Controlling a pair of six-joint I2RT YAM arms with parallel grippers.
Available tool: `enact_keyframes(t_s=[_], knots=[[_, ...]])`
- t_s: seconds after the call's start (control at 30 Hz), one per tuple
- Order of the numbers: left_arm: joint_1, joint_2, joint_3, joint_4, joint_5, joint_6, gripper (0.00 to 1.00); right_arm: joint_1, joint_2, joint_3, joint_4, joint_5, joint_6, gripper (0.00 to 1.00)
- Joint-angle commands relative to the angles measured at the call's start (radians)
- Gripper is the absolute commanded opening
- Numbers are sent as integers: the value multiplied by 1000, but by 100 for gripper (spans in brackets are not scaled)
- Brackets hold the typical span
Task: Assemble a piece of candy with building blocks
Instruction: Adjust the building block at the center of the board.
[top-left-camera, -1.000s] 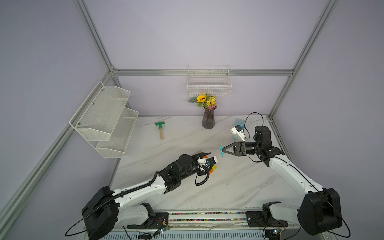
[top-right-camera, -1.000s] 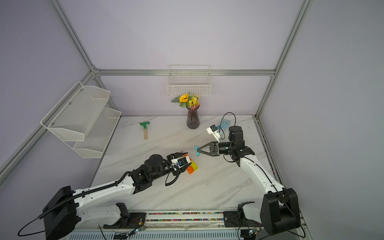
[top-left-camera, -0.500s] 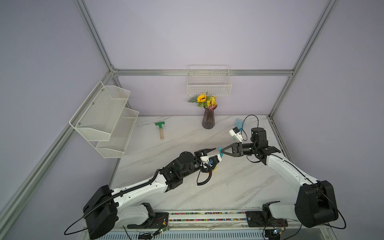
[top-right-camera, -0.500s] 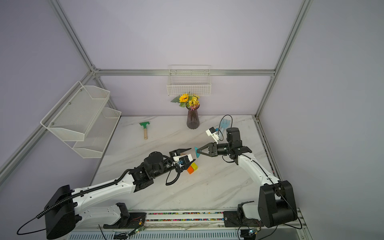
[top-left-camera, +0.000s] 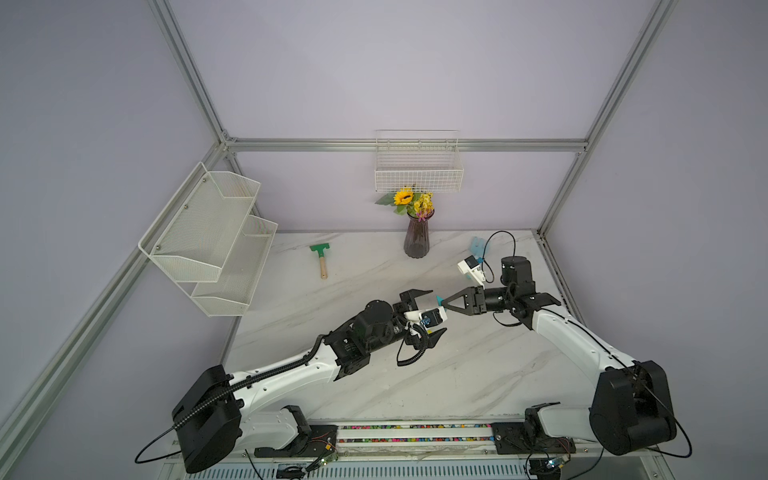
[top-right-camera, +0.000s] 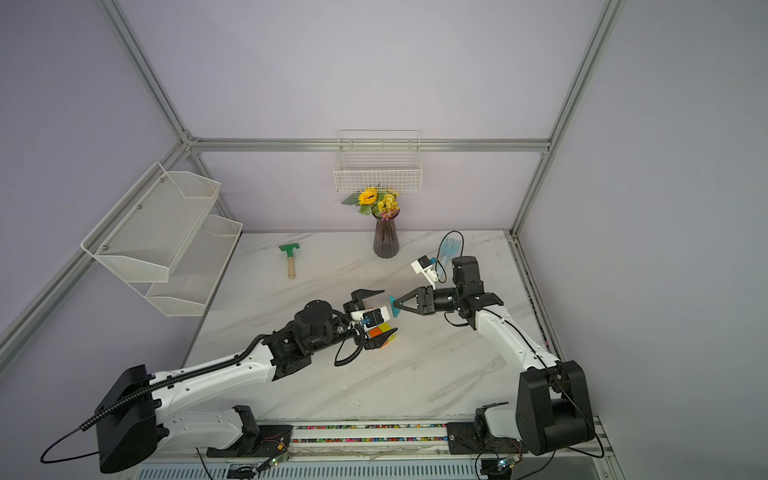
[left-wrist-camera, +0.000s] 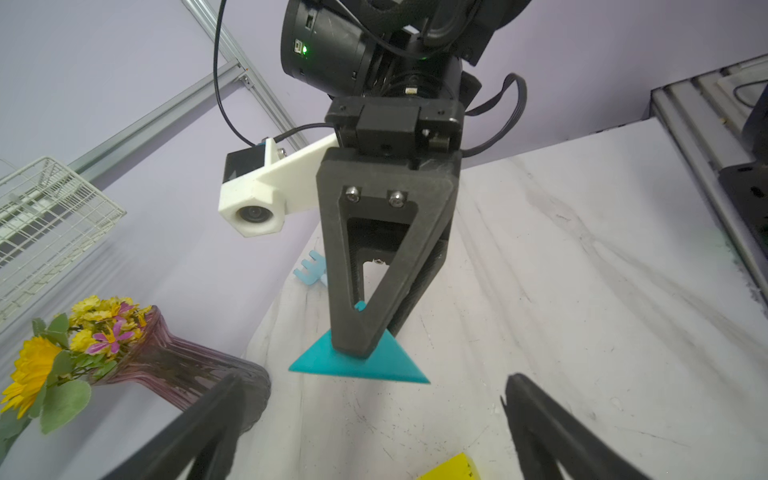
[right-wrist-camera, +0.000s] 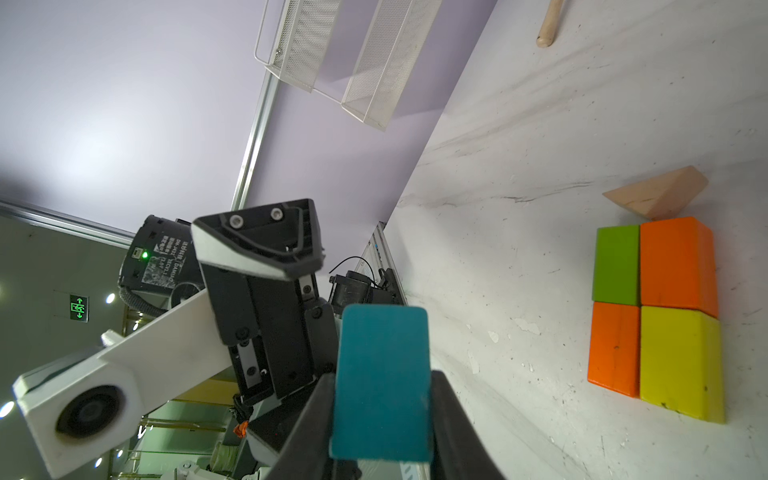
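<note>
Half-closed a second ago, the left gripper (top-left-camera: 438, 311) now stands wide apart and empty. In both top views the right gripper (top-right-camera: 395, 305) clamps the teal triangle (top-right-camera: 392, 305) between the left's spread jaws; the left wrist view agrees. Right wrist view: beyond the jaws, green block (right-wrist-camera: 616, 266), orange blocks (right-wrist-camera: 677, 266) and yellow block (right-wrist-camera: 681, 361) sit packed square, with the tan triangle (right-wrist-camera: 660, 197) at one end. Seemingly only the teal end remains.

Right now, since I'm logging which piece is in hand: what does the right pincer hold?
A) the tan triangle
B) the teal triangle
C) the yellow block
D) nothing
B: the right pincer is clamped on the teal triangle, while the tan triangle lies on the table.
</note>
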Motion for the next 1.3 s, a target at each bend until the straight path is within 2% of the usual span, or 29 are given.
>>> enact_keyframes(t_s=[0.0,0.37,0.67,0.83,1.17,1.27], knots=[[-3,9,57,4,-25,-25,100,9,-28,26,-5,-7,-17,0],[-3,60,63,46,13,-29,100,20,-32,30,-9,-16,-19,0],[-3,72,35,104,0,-28,93,27,-43,18,-6,-18,-17,0],[-2,76,39,91,1,-27,73,30,-45,10,-8,-9,-18,0],[-3,80,53,48,-4,-26,52,33,-37,7,-9,-1,-19,0],[-3,82,58,37,-3,-23,39,33,-33,8,-12,8,-19,0]])
